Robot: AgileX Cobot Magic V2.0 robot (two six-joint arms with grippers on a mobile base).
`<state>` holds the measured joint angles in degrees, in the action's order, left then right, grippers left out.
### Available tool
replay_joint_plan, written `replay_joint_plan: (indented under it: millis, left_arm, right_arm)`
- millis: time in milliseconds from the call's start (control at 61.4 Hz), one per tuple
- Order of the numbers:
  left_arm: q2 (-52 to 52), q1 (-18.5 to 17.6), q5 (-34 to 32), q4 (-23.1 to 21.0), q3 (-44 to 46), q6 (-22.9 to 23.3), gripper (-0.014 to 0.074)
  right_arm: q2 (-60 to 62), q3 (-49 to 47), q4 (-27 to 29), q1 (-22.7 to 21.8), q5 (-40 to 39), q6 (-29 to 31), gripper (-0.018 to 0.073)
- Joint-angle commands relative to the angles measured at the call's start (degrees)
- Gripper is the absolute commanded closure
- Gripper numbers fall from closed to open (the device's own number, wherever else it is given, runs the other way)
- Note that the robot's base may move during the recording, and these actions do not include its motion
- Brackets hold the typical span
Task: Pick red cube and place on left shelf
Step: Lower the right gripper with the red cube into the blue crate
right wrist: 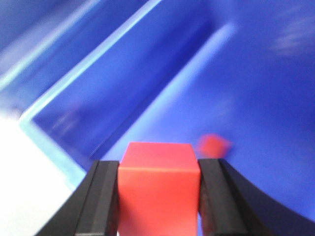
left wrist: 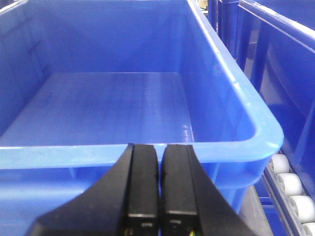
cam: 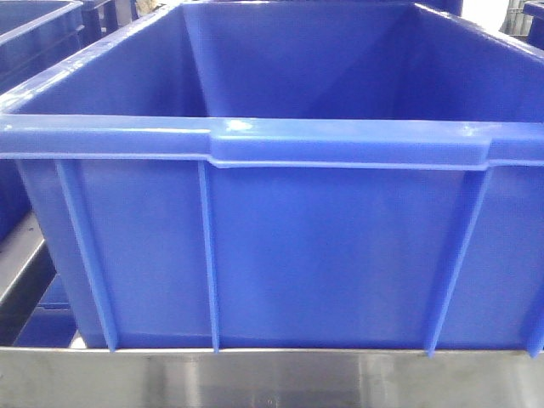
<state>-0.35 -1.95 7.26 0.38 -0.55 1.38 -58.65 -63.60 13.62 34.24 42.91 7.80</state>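
My right gripper is shut on the red cube, which sits square between the two black fingers. It hangs over the inside of a deep-blue crate; that view is blurred. A small red patch shows on the crate's blue surface past the cube; I cannot tell whether it is a reflection. My left gripper is shut and empty, at the near rim of a blue ribbed crate. The front view is filled by a blue crate on the steel edge of the left shelf. Neither gripper shows there.
More blue crates stand at the back left in the front view and to the right in the left wrist view. White conveyor rollers run along the rack at the lower right. A pale surface lies outside the crate.
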Motion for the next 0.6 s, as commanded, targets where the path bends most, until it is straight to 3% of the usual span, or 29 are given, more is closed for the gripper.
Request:
replay_joint_plan:
  millis: [0, 147, 587]
  left_arm:
    - [-0.85, -0.2, -5.0, -0.38, -1.32, 0.05, 0.0495]
    - [-0.85, -0.2, -5.0, -0.38, -1.32, 0.05, 0.0495]
    - [-0.85, -0.2, -5.0, -0.38, -1.32, 0.05, 0.0495]
  right_arm:
    - [-5.53, -4.63, 0.3, 2.39, -3.69, 0.9, 0.0427]
    - [-15.22, -10.23, 0.01, 4.24, -4.05, 0.9, 0.0427]
    - [-38.39, -25.25, -3.25, 4.3, -7.45, 0.9, 0.0427]
